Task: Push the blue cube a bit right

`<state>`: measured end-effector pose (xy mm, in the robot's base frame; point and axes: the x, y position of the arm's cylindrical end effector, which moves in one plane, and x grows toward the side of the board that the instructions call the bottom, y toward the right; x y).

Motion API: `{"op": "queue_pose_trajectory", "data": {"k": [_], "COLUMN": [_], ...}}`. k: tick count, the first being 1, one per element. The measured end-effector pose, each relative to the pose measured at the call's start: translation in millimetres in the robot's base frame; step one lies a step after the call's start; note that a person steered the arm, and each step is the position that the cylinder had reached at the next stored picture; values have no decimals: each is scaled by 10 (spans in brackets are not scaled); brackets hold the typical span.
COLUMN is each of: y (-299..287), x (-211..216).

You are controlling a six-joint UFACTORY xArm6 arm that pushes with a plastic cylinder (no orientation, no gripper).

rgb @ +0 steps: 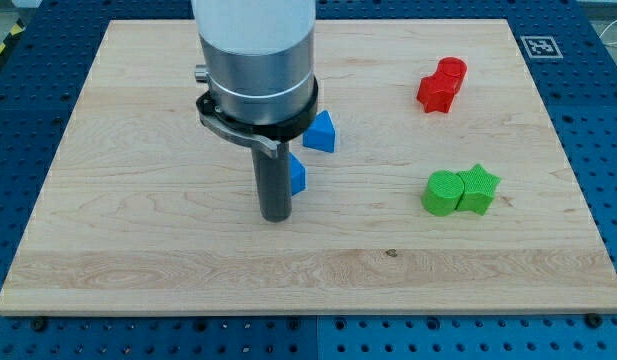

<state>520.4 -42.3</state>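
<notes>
Nearest on the wooden surface [138,250], my tip [276,216] comes down as a bare rod; this end effector has nothing to open and holds nothing. The blue cube [297,176] peeks out from behind the rod, so a rightward shove isn't lined up yet. Further right sit the green blocks [460,191], side by side. Behind, a blue triangular block [322,132]; farthest, the red block [442,85].

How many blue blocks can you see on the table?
2. A blue triangular block sits right of the arm. A second blue block, mostly hidden, sits behind my tip. More could hide behind the arm.
</notes>
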Motion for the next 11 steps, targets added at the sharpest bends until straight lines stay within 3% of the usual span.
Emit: {"op": "queue_pose_trajectory", "data": {"k": [2, 5, 6, 9, 11], "y": [259, -648, -473, 263, 389], "x": [-283, -422, -643, -563, -152]}}
